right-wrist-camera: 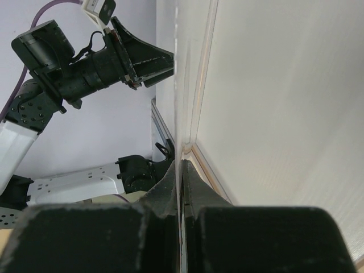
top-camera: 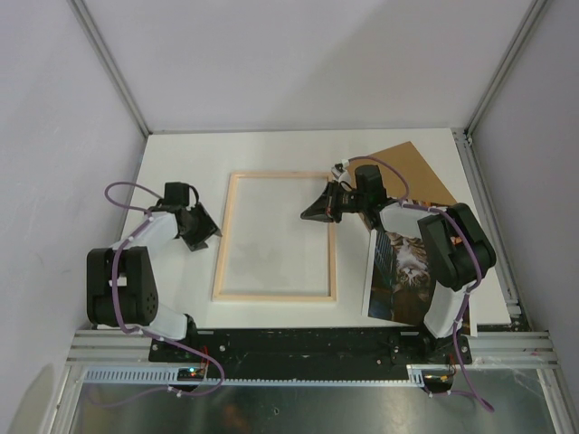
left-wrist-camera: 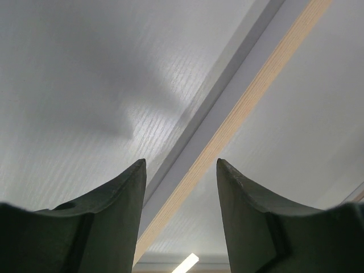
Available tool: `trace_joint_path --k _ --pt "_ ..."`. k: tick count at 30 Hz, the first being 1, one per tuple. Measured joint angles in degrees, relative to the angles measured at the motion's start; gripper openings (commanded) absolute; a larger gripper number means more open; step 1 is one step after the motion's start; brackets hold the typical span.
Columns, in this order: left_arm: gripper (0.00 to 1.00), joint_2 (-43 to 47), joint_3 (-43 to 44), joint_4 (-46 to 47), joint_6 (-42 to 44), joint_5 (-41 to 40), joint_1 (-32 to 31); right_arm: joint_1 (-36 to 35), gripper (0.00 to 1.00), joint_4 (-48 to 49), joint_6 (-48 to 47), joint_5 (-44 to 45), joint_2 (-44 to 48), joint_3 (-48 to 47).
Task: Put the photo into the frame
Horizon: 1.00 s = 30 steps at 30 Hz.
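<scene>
The frame (top-camera: 271,295) lies pale-wood back up in the middle of the table. My right gripper (top-camera: 308,215) reaches in over its right rail near the far corner. In the right wrist view the gripper (right-wrist-camera: 183,162) is shut on the edge of a thin clear sheet, held up above the frame. My left gripper (top-camera: 204,237) is open and empty just left of the left rail. In the left wrist view the rail (left-wrist-camera: 244,108) runs diagonally between its fingers (left-wrist-camera: 181,165). The photo (top-camera: 409,271) lies at the right, partly under my right arm.
A plain brown backing board (top-camera: 412,172) lies at the back right, behind the right arm. White walls with metal posts close the table on three sides. My left arm (right-wrist-camera: 85,62) shows in the right wrist view.
</scene>
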State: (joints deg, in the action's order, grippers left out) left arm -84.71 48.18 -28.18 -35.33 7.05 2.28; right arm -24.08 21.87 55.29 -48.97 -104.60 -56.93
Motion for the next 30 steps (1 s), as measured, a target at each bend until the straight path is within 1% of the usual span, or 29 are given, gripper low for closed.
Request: trace_joint_path --k 16,30 --pt "0.57 -1.25 -1.03 -0.57 0.37 -0.44 0.04 -0.37 0.00 6.34 3.63 -1.75 -0.85 -0.02" --pt "0.57 -1.57 -1.16 -0.61 0.39 -0.44 0.04 -0.31 0.00 6.43 4.44 -1.31 -2.14 -0.02"
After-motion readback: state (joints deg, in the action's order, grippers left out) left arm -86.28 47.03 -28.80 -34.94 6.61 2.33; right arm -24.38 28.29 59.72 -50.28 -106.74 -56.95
